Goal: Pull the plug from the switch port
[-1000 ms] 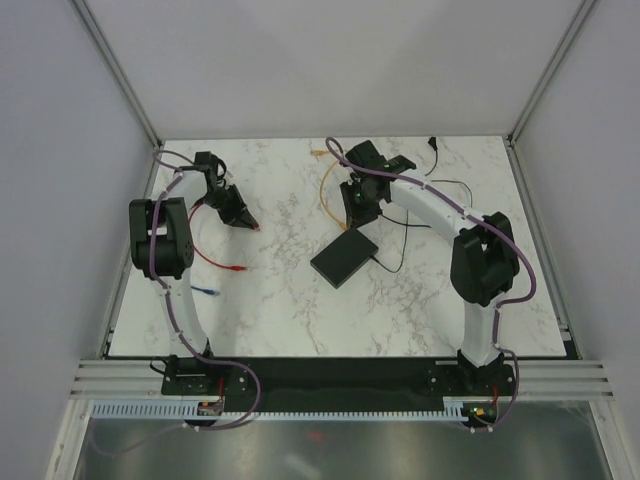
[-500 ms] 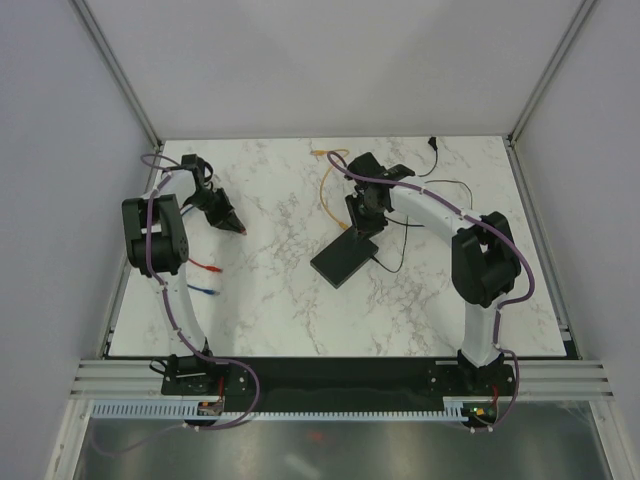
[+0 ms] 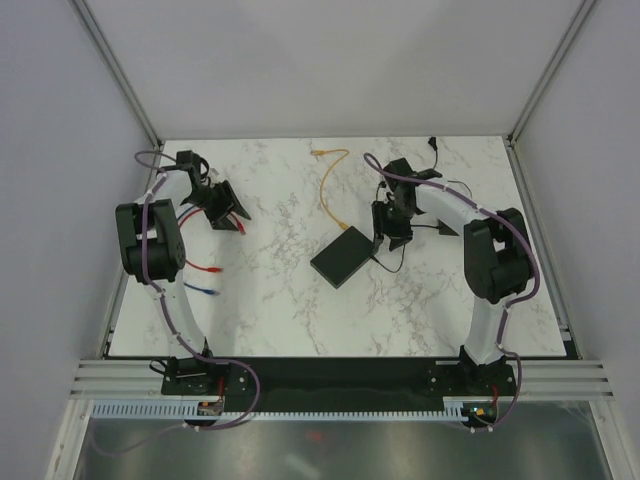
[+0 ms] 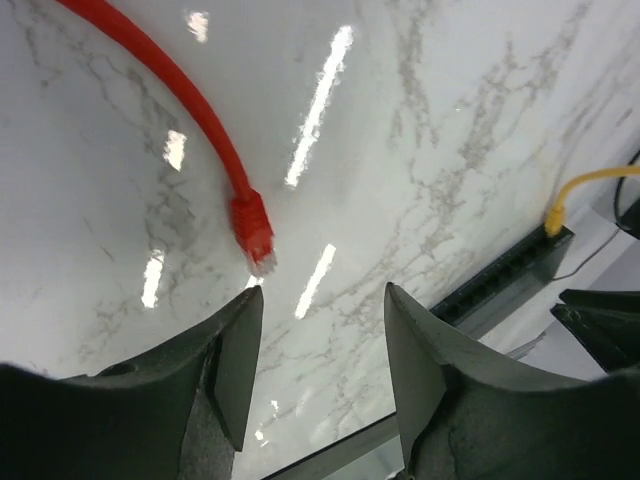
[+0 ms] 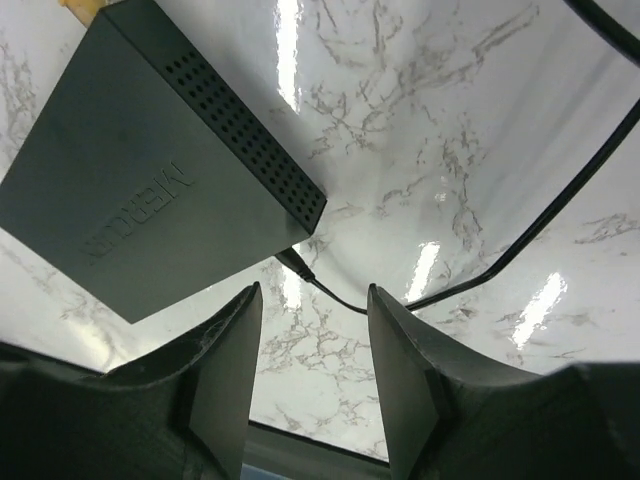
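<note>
The black switch [image 3: 343, 257] lies flat mid-table. A yellow cable [image 3: 325, 190] runs to its far edge, and in the left wrist view its yellow plug [image 4: 553, 216] sits at the switch [image 4: 500, 278] edge. A red cable's plug [image 4: 252, 225] lies loose on the marble just beyond my left gripper [image 4: 322, 295], which is open and empty at the far left [image 3: 236, 217]. My right gripper [image 3: 392, 238] is open beside the switch's right corner. Its tips [image 5: 313, 292] stand just short of a black cord plug [image 5: 300, 268] in the side of the switch [image 5: 140, 190].
The red cable's end [image 3: 214, 269] and a blue plug [image 3: 205, 290] lie near the left edge. The black cord [image 3: 440, 190] loops across the right rear of the table. The frame posts and table edge close in the back corners.
My left gripper has barely moved but has opened. My right gripper has moved from the switch's far side to its right corner and opened wider.
</note>
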Motion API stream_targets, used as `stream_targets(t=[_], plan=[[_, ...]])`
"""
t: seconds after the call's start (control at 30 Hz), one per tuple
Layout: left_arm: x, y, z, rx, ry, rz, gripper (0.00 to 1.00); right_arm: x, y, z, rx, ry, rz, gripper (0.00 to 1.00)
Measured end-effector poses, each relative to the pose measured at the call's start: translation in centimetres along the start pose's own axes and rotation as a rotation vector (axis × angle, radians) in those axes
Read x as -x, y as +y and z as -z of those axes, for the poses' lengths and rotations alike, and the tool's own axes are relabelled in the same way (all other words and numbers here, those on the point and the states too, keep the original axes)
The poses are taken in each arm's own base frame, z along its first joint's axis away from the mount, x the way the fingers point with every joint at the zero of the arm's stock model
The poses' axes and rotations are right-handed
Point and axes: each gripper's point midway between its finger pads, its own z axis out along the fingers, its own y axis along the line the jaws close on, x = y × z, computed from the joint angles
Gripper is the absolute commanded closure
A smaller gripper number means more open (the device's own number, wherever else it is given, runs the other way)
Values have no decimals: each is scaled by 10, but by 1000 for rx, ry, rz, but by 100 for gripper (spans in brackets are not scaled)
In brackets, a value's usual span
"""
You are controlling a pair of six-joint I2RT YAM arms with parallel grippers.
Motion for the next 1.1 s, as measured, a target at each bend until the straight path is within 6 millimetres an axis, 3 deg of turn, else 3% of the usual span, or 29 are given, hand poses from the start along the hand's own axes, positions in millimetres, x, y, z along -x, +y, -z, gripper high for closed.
stream_targets(t=[0.07, 0.13, 0.17, 0.23, 0.33, 0.47, 0.57, 0.7, 0.9, 1.1], plan=[[0, -12, 12, -40, -32, -13, 48, -2, -4, 1, 46, 13, -60, 44], [-4, -30, 26, -88, -62, -33, 63, 0, -7, 1, 91, 13, -120, 43], [-7, -42, 33, -116, -75, -50, 75, 0, -9, 1, 111, 11, -146, 43], [-16, -72, 39, -179, -83, -104, 82, 0, -11, 0, 145, 8, -202, 43], [-47, -122, 25, -260, -28, -222, 87, 1, -8, 0, 205, 11, -260, 43], [-116, -173, -18, -324, 145, -341, 92, 5, 2, 0, 274, 7, -295, 42], [-143, -180, -45, -321, 240, -350, 92, 5, 8, -1, 309, 9, -304, 42], [-147, -166, -69, -280, 288, -307, 92, 2, 10, -4, 328, 16, -317, 44], [-147, -159, -78, -262, 303, -283, 92, 9, 13, -7, 351, -5, -318, 51], [-163, -163, -82, -262, 332, -307, 92, 11, 17, -17, 387, 30, -348, 54]])
